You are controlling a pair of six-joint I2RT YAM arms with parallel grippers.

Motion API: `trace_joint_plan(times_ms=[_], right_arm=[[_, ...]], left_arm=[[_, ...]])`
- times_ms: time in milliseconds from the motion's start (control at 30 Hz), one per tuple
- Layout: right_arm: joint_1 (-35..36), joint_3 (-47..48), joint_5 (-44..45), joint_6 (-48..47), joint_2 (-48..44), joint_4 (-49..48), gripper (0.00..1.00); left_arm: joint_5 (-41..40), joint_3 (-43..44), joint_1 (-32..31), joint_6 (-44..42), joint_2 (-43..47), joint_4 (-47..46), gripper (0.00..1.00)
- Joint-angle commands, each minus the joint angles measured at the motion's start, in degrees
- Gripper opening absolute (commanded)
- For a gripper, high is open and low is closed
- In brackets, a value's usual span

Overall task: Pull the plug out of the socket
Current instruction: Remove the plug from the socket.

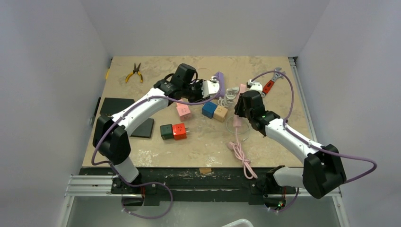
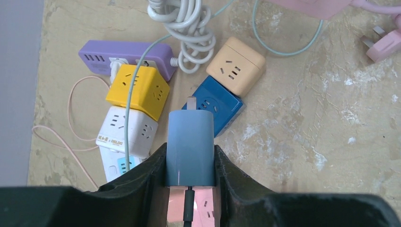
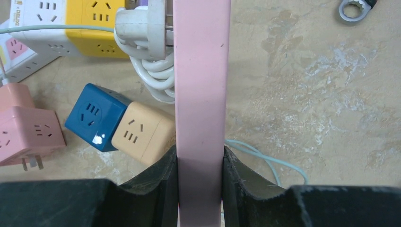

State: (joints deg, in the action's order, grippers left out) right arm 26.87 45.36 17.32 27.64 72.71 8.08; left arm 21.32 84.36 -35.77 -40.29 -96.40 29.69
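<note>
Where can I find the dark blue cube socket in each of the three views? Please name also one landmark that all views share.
Top external: the dark blue cube socket lies near the picture's centre.
Left wrist: centre, partly behind the gripped blue plug.
Right wrist: middle left, left of the gripped pink power strip.
Shared landmark: the tan cube socket touching it.

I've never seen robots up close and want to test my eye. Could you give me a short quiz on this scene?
1. True or false: the left gripper is shut on a blue plug.
2. The right gripper holds: A pliers, B pink strip, C yellow cube?
3. Fill in: the tan cube touches the ___ cube.
Key: 1 true; 2 B; 3 dark blue.
</note>
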Motion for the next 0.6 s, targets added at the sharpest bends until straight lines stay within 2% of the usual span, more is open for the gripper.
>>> trace_joint_plan(times_ms=[0, 133, 267, 400, 500, 567], right_arm=[[0.36, 0.99, 1.09, -1.27, -3.15, -0.51, 0.00], [-1.86, 1.88, 0.48, -0.55, -3.45, 0.63, 0.00], [-5.63, -1.32, -6.56, 0.21, -9.35, -3.97, 0.00], [-5.60, -3.02, -10.03, -0.59, -12.20, -6.58, 0.00], [-5.53, -4.00, -11.31, -0.52, -12.78, -6.84, 0.00], [-5.61, -4.71, -11.61, -0.44, -13.60, -7.28, 0.00]], left_arm=[[1.88, 0.45, -0.60, -2.01, 0.69, 1.49, 0.00], [-1.20, -1.63, -0.46, -4.64, -1.33, 1.51, 0.00], [-4.24, 0.88, 0.77, -3.18, -5.93, 1.77, 0.01], [-1.68, 4.55, -0.11, -1.37, -8.21, 2.35, 0.21], [-0.21, 8.03, -1.53, -0.16, -9.98, 3.99, 0.47], [0.51, 8.54, -2.06, 0.22, -10.12, 3.67, 0.56]])
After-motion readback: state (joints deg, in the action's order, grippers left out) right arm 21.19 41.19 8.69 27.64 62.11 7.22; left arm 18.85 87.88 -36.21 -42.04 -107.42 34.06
